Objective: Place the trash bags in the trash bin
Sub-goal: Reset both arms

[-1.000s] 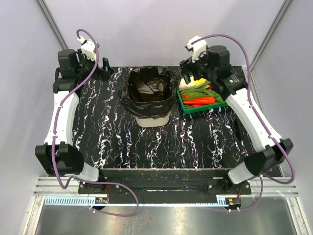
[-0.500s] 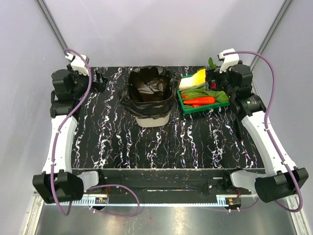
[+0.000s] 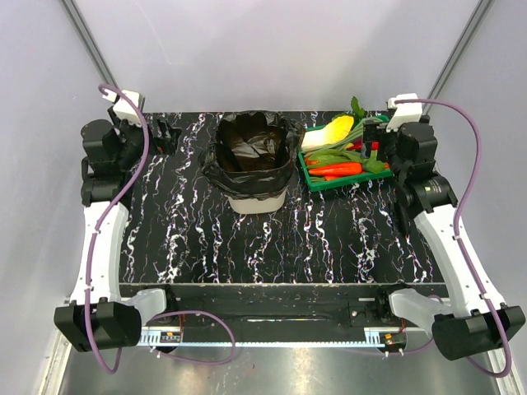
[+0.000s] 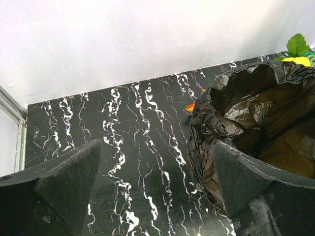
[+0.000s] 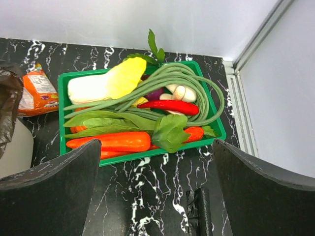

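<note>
Left pincer (image 4: 155, 147) retreated outward, right pincer (image 5: 156, 145) likewise

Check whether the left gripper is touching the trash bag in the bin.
Apart. The top view shows bare tabletop between the left gripper and the trash bag lining the trash bin.

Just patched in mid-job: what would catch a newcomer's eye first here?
The cream bin, centred toward the back, stands out, its mouth lined with a crinkly black trash bag. Right of it sits a green tray heaped with bright vegetables, an orange snack packet lying by the tray's left wall. The left claw and right claw are open and empty.
</note>
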Controlling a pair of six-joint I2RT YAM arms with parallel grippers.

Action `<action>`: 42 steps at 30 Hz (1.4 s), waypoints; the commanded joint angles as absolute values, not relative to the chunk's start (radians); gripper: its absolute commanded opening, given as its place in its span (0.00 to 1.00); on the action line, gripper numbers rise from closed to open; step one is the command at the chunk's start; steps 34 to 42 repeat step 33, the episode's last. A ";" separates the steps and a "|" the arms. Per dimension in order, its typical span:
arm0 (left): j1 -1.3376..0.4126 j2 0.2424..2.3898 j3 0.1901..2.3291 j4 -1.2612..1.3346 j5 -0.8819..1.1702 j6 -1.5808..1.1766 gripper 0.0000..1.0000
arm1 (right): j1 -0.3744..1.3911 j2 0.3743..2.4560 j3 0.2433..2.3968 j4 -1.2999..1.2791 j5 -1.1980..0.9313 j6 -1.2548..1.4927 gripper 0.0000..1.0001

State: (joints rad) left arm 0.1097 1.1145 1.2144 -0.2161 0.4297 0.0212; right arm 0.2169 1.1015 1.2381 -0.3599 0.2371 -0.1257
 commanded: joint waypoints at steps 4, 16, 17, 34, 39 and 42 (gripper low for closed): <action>0.080 1.092 1.158 -0.120 0.373 -0.028 0.99 | 0.213 1.048 1.189 -0.258 0.383 -0.130 1.00; 0.006 1.098 1.103 -0.045 0.301 -0.008 0.99 | 0.202 1.074 1.184 -0.227 0.428 -0.133 1.00; 0.008 1.101 1.104 -0.043 0.301 -0.008 0.99 | 0.201 1.077 1.184 -0.227 0.428 -0.135 1.00; 0.008 1.126 1.111 -0.032 0.290 0.031 0.99 | 0.178 1.115 1.198 -0.236 0.423 -0.124 1.00; 0.008 1.126 1.111 -0.032 0.290 0.031 0.99 | 0.178 1.115 1.198 -0.236 0.423 -0.124 1.00; 0.008 1.126 1.111 -0.032 0.290 0.031 0.99 | 0.178 1.115 1.198 -0.236 0.423 -0.124 1.00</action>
